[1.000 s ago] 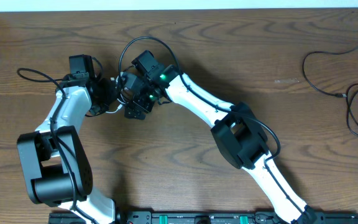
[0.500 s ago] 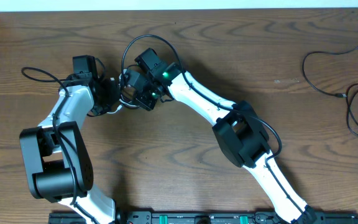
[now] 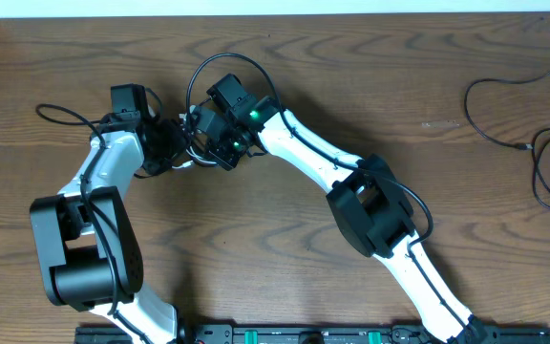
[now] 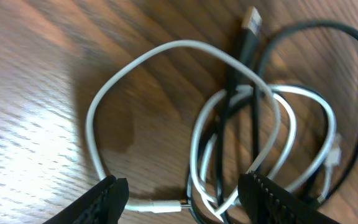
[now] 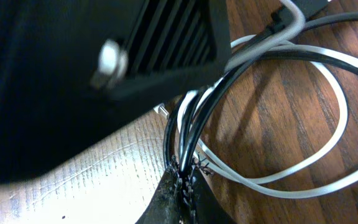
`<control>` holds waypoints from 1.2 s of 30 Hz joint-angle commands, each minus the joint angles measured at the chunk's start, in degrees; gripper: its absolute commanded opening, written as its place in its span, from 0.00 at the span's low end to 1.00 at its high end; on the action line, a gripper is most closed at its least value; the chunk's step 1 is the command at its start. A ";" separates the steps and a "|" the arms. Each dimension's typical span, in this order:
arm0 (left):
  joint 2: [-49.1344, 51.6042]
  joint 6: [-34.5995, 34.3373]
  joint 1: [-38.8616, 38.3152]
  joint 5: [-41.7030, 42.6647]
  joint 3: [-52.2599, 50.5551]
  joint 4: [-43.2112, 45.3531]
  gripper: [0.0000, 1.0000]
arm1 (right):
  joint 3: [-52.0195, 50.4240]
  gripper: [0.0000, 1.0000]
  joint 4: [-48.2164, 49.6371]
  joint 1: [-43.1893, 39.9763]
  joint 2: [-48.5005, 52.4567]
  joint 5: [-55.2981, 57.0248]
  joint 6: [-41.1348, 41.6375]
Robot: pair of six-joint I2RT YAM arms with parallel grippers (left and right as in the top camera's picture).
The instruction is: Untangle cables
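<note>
The black cable (image 5: 193, 124) is pinched in the shut right jaws, while the white loop (image 4: 174, 43) is straddled, ungripped, by the half-wide left jaws just beside them.

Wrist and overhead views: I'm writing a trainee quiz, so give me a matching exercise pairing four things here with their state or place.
Column one:
1 left gripper
2 right gripper
3 thin white cable
4 loose thin black cable

Column two:
a shut on the tangled black cable
b lying far right, away from both arms
c open above the white loops
d looped across black strands

Pairs: 1-c, 2-a, 3-d, 4-b
</note>
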 commanded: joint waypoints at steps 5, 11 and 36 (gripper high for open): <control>-4.02 5.70 -0.13 2.08 -0.33 -0.20 0.65 | -0.37 0.01 0.09 -0.07 1.31 0.24 -0.31; -3.04 4.83 -0.20 -0.57 -0.35 -0.13 0.65 | -0.37 0.01 0.28 -0.11 1.31 0.42 -0.28; 3.28 3.15 0.57 -0.52 -0.33 3.19 0.07 | -0.37 0.01 0.46 -0.11 1.31 3.19 -0.24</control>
